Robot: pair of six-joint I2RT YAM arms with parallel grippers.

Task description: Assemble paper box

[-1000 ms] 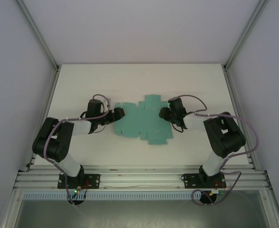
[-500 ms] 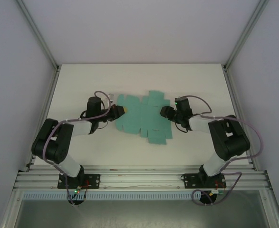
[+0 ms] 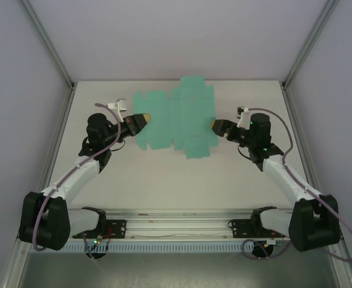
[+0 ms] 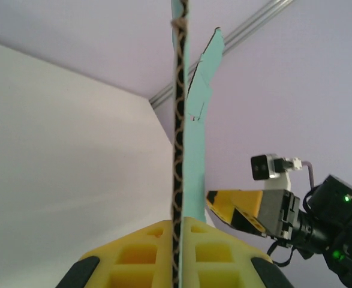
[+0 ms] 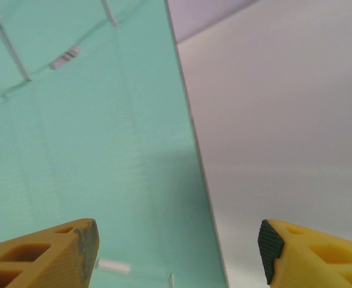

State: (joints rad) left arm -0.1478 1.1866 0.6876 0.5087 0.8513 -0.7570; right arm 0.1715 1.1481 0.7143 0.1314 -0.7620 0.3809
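Left gripper (image 3: 144, 117) on flat, die-cut teal paper box (image 3: 176, 114)

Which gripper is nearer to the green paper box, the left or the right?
Left. The left gripper is shut on the paper box's left edge; the right gripper stands open at its right edge, not gripping it.

- right claw (image 5: 178, 243) spread, yellow fingers at 7 and 5 o'clock
- teal paper box (image 5: 92, 138) sheet fills 9 to 12 o'clock, edge between the fingers
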